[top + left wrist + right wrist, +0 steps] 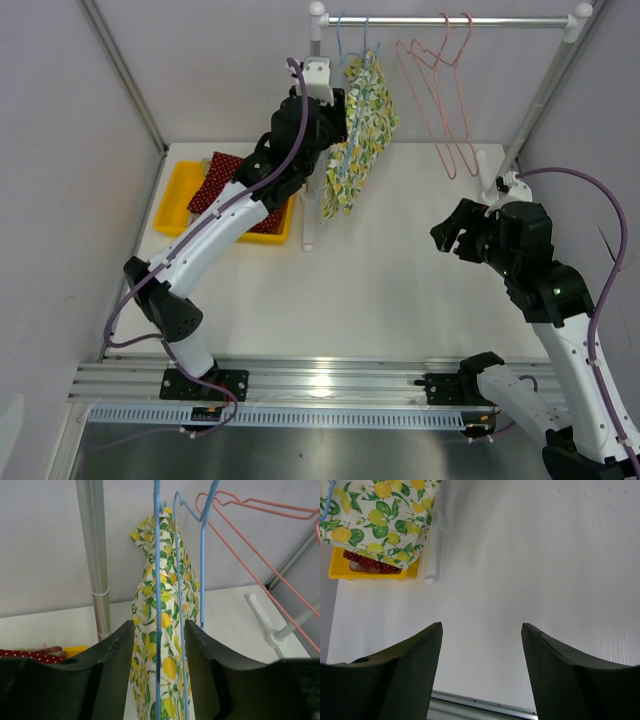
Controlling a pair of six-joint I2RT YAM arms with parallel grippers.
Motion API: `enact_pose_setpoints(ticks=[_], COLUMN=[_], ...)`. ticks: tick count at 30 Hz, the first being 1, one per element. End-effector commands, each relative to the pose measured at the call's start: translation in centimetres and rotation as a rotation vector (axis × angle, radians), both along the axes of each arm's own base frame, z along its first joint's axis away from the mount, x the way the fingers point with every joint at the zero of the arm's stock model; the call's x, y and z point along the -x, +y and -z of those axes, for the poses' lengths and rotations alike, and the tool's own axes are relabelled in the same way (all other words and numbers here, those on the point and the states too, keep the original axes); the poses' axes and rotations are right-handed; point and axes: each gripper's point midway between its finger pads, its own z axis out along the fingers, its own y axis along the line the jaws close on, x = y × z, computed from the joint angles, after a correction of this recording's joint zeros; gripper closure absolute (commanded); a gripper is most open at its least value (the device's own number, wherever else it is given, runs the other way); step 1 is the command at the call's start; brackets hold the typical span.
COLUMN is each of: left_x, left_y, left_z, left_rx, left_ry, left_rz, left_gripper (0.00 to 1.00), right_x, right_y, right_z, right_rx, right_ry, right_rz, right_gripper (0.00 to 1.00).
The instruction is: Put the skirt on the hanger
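Note:
The lemon-print skirt [362, 130] hangs draped over a blue wire hanger [352, 40] on the rail [450, 20] at the back. My left gripper [335, 112] is raised at the skirt. In the left wrist view its jaws stand open on either side of the blue hanger wires [157, 555] and the skirt [167, 615], with a gap to each finger. The left gripper [159, 630] grips nothing. My right gripper [450, 235] is open and empty over the bare table on the right, and the right wrist view [481, 627] shows it so. The skirt [380, 510] shows top left there.
Pink wire hangers [445, 100] hang right of the blue one. A yellow bin [180, 195] with a red dotted cloth [222, 175] sits at the back left. The rack's left post [310, 200] stands beside the skirt, and its right post [540, 100] slants at the back right.

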Motion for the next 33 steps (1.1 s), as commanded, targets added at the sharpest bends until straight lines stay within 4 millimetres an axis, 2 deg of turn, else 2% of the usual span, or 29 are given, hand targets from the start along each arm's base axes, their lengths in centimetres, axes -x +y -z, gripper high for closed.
enact_pose_setpoints(ticks=[1,2,3,4,5,10,11,12,14,15,18,19,22,24,25,26,27,31,33], left_x=[2.6,3.2,3.6,4.7,5.0,7.7,8.4,8.6,9.4,9.1,8.2,7.7,6.8,6.1,5.2,4.8,3.9,2.5,2.2], left_y=[1.5,2.0,2.1,2.8,2.9,4.6,5.5,5.9,8.4,9.1,13.5,15.6,19.2,20.2,21.0,21.1,21.0,20.3,20.0], left_z=[-4.5,-4.4,-4.6,-5.9,-4.9,-6.0,-6.5,-5.9,-6.9,-5.4,-2.9,-1.5,2.3,4.2,6.8,8.0,10.3,16.9,19.5], left_rx=[0.075,0.075,0.076,0.096,0.086,0.114,0.125,0.123,0.159,0.171,0.230,0.229,0.247,0.274,0.251,0.250,0.223,0.153,0.122], left_ry=[-0.076,-0.075,-0.078,-0.102,-0.088,-0.125,-0.134,-0.126,-0.148,-0.114,-0.036,0.005,0.084,0.133,0.193,0.224,0.283,0.431,0.487], left_rz=[0.050,0.056,0.065,0.076,0.084,0.122,0.114,0.105,0.055,0.030,-0.117,-0.185,-0.325,-0.369,-0.404,-0.417,-0.421,-0.432,-0.428], left_gripper=[0.45,0.38,0.35,0.32,0.31,0.21,0.20,0.19,0.19,0.19,0.20,0.23,0.22,0.23,0.25,0.26,0.27,0.29,0.29], right_x=[-0.2,-0.2,-0.3,-0.3,-0.4,-0.6,-0.6,-0.7,-0.8,-0.8,-0.9,-0.9,-0.9,-0.9,-0.9,-0.9,-0.9,-0.8,-0.8], right_y=[0.2,0.2,0.2,0.3,0.3,0.9,1.0,1.1,1.1,1.1,1.3,1.5,1.6,1.8,1.8,1.8,1.8,1.8,1.8], right_z=[-0.3,-0.2,0.0,0.2,0.2,1.3,1.3,1.5,1.7,1.8,2.2,2.3,3.0,3.5,3.6,3.7,3.8,4.3,4.8], right_rx=[0.007,0.006,0.007,0.007,0.004,-0.005,-0.005,-0.006,-0.005,-0.007,-0.008,-0.010,-0.009,-0.008,-0.009,-0.007,-0.002,0.004,0.004], right_ry=[-0.028,-0.030,-0.026,-0.023,-0.025,-0.005,-0.004,-0.001,-0.001,-0.001,0.006,0.007,0.018,0.028,0.030,0.033,0.036,0.044,0.055], right_rz=[-0.020,-0.020,-0.016,-0.019,-0.018,-0.043,-0.047,-0.049,-0.051,-0.049,-0.058,-0.065,-0.074,-0.082,-0.083,-0.085,-0.089,-0.092,-0.096], right_gripper=[0.29,0.29,0.29,0.29,0.29,0.29,0.29,0.29,0.29,0.29,0.29,0.29,0.29,0.29,0.29,0.29,0.29,0.29,0.29])
